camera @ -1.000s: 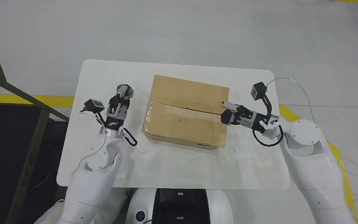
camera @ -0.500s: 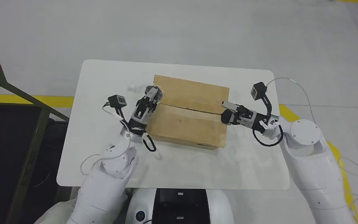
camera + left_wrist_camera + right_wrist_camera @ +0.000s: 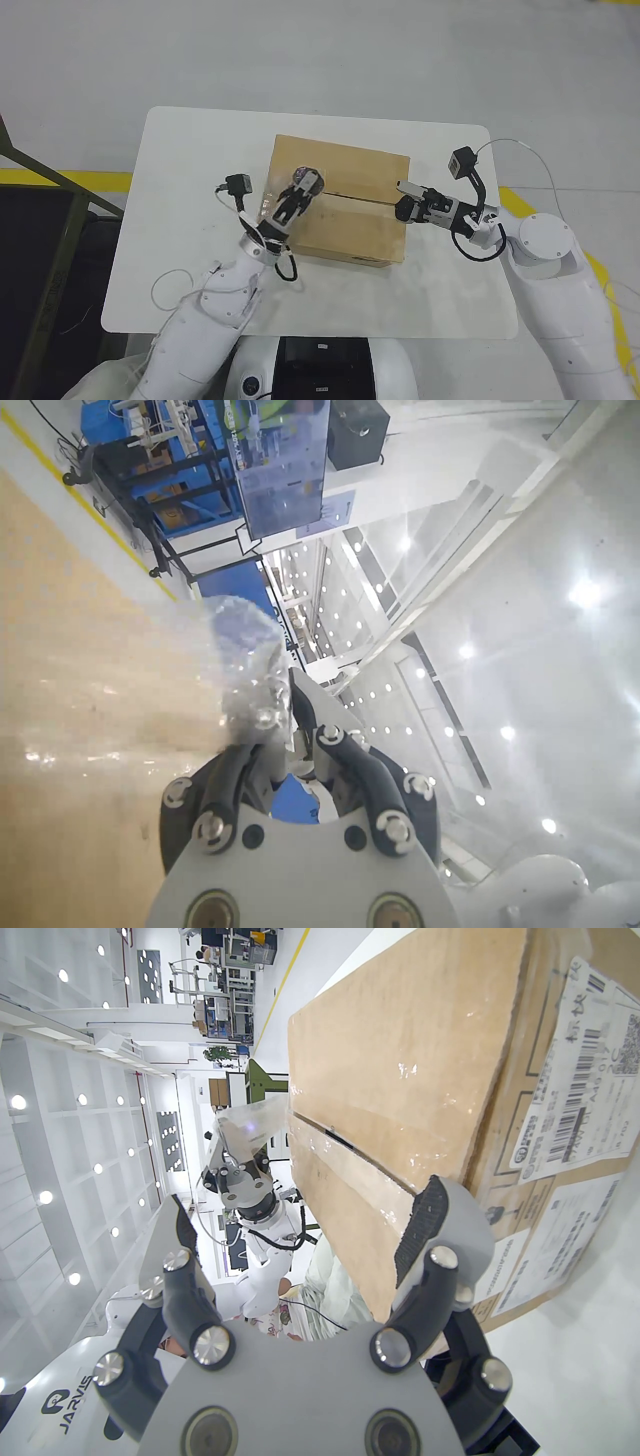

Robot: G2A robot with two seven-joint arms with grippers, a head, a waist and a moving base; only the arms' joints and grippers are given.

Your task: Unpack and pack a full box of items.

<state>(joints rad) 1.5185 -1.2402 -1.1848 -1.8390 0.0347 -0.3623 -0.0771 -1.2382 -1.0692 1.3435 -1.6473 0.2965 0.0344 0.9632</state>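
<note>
Where the white table [image 3: 180, 200] fills the middle of the top view, the cardboard box [image 3: 335, 215] sits at centre frame, flaps down. Long axis runs left to right across the frame, the right end dipping slightly lower; the centre seam [image 3: 350, 195] follows the same line. Left hand [image 3: 303, 186] over the box top, near the left end of the seam. In the left wrist view this hand [image 3: 270, 710] is clenched on a crumpled strip of clear tape [image 3: 245, 650], the strip standing up off the cardboard. Right hand [image 3: 405, 200] at the box's right end, level with the seam. In the right wrist view that hand [image 3: 304, 1200] is spread wide, one ribbed finger [image 3: 425, 1223] against the top edge; printed label [image 3: 575, 1103] on the end face just beside it.
</note>
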